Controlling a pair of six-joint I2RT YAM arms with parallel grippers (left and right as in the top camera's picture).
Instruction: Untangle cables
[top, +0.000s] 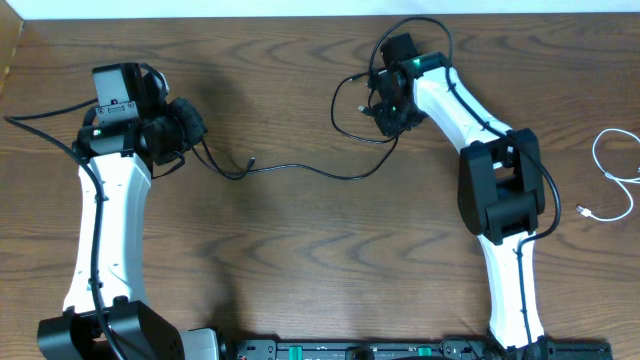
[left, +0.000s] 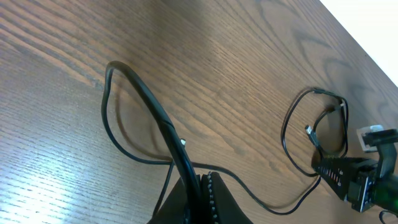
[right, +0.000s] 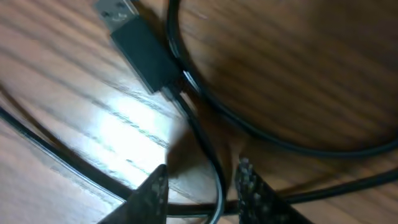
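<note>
No readable text, label, brand or number anywhere.

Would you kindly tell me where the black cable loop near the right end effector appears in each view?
Overhead: black cable loop, upper middle, just left of the right end effector.
Left wrist: far right, mid-height.
Right wrist: its strands cross the whole frame.
Shared landmark: the right end effector, beside the loop in every view.

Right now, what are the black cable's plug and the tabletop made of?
Plug of the black cable: matte black body, probably moulded plastic; silvery tip, likely metal. Table: brown wood grain with faint sheen, wood or laminate, can't tell.
</note>
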